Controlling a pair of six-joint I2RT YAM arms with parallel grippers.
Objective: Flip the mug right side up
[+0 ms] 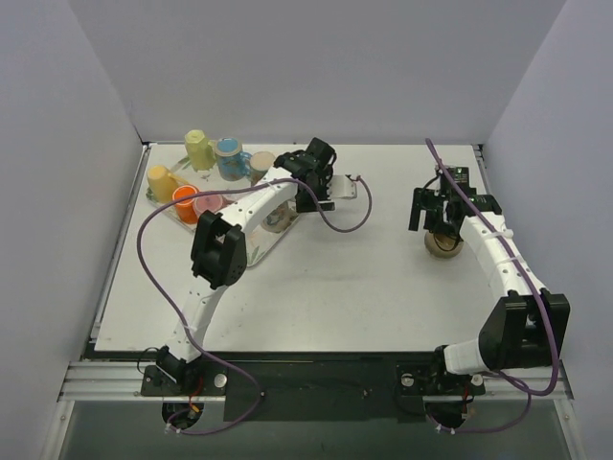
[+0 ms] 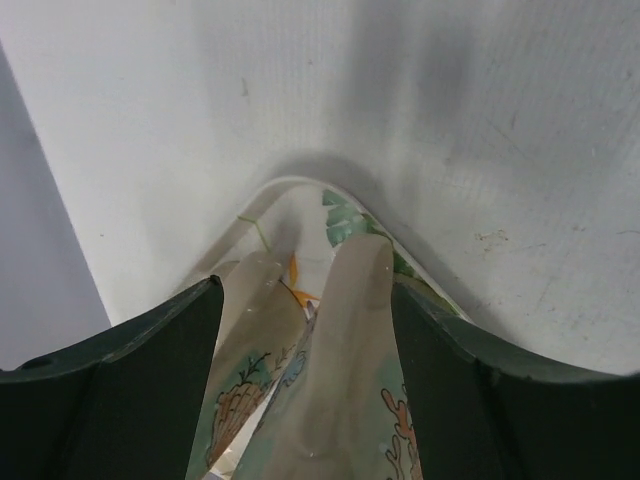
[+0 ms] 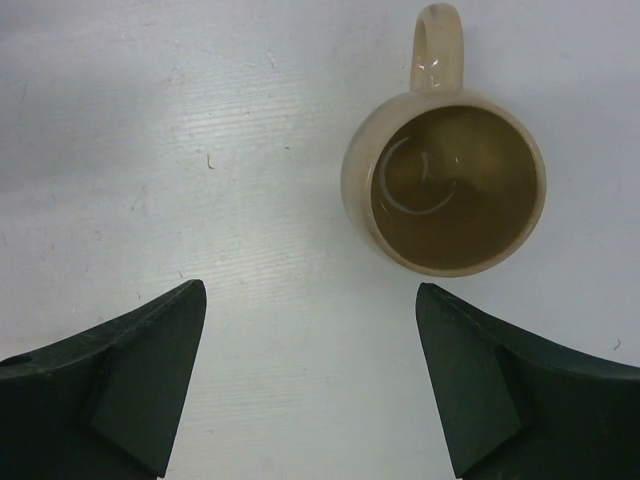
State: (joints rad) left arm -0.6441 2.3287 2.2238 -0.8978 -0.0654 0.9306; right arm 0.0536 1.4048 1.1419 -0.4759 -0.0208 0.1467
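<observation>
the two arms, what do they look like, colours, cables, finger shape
Both the left arm and the right arm have white links with black joint housings. A purple cable loops loosely along each. The left gripper and right gripper each end in two dark, wedge-shaped fingers with flat inner faces.

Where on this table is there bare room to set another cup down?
Free: the broad middle of the white table, between the left arm and the beige ceramic mug, plus the near strip before the arm bases. Crowded: the far-left corner, packed with coloured cups beside the left arm.
</observation>
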